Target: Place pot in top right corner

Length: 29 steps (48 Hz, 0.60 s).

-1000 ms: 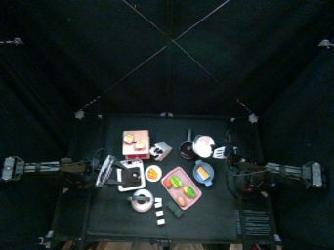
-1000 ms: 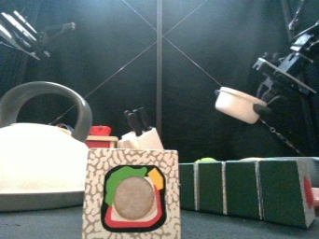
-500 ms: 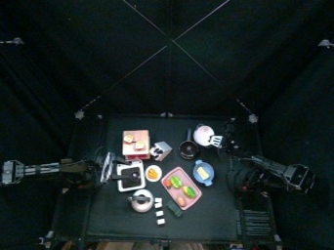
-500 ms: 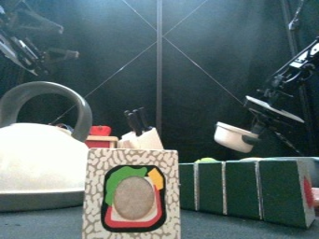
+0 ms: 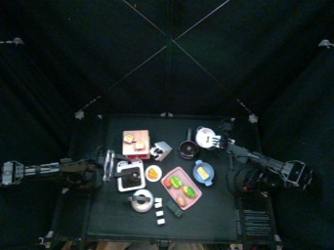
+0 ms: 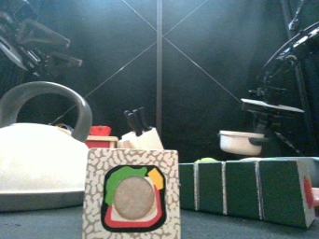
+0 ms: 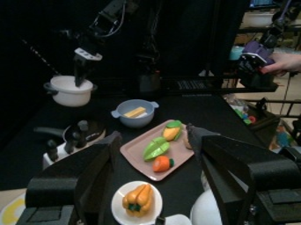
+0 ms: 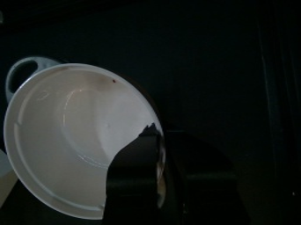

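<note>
The pot [image 5: 205, 135], small, white and reddish inside, is at the table's back right, a little short of the top right corner [image 5: 240, 125] and its pale fitting [image 5: 252, 119]. My right gripper [image 5: 217, 141] is shut on the pot's rim. In the front view the pot [image 6: 243, 142] hangs low behind the green boxes; I cannot tell whether it touches the table. The right wrist view shows the pot's inside [image 8: 70, 141] with a jaw over the rim. It also shows in the left wrist view [image 7: 69, 90]. My left gripper [image 7: 159, 195] is open at the table's left side [image 5: 111, 172].
A pink tray of food [image 5: 181, 184], a blue bowl [image 5: 202, 174], a black pan [image 5: 189, 149], a knife block [image 5: 160, 149], a pink box [image 5: 136, 140] and a silvery kettle [image 6: 37, 159] fill the table's middle and left. A person's hand [image 7: 282, 61] shows beyond the curtains.
My right arm has carried the pot toward the table's back right and lowered it close to the tabletop. The left arm has shifted only a little.
</note>
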Each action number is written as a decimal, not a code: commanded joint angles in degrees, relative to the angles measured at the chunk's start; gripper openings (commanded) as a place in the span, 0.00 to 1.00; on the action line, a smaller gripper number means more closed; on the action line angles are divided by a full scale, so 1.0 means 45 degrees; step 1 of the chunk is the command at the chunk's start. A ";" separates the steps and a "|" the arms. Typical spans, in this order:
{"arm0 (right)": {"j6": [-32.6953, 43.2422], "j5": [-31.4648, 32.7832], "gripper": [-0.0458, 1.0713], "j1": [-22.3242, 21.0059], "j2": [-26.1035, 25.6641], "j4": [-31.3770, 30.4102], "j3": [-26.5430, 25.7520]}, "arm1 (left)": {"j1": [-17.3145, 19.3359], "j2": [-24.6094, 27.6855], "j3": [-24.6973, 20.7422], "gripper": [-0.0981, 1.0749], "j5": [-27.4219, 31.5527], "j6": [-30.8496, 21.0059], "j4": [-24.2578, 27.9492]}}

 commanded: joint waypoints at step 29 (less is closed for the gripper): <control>0.0137 -0.2949 0.54 -0.1348 0.2578 -0.1426 0.0176 | -0.0566 0.0039 -0.0176 0.90 -0.0195 0.0020 -0.1094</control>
